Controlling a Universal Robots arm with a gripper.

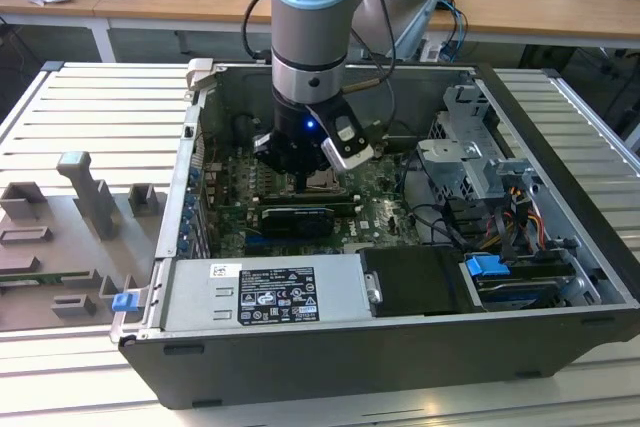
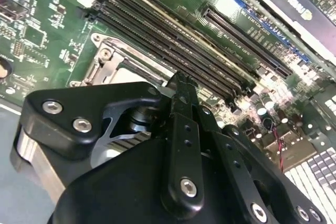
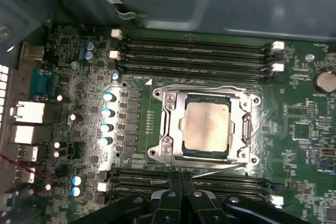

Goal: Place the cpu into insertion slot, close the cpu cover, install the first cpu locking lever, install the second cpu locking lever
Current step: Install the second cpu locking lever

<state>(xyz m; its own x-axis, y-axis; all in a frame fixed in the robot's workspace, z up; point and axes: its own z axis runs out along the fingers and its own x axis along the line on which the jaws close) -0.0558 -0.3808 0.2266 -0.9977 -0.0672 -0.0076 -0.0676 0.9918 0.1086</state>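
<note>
In the first wrist view the cpu [image 3: 206, 127] lies flat in the insertion slot [image 3: 250, 153], its pale silver top showing through the window of the cpu cover [image 3: 171, 124]. The cover lies down flat over it. One thin wire locking lever [image 3: 210, 88] runs straight along one edge of the socket. A second lever [image 3: 218, 170] runs at a slant along the opposite edge. My gripper [image 3: 181, 178] is shut, its fingertips at the end of the slanted lever. In the second wrist view the gripper [image 2: 180, 80] stands right at the socket's edge [image 2: 113, 64]. In the exterior view the gripper [image 1: 300, 175] hangs inside the case.
Long black memory slots [image 3: 194, 51] flank the socket on both sides. The open computer case holds a power supply [image 1: 265, 292] at the front, and a drive cage [image 1: 480, 162] and coloured cables [image 1: 500, 217] on the exterior view's right. Grey fixtures [image 1: 90, 197] stand on the table.
</note>
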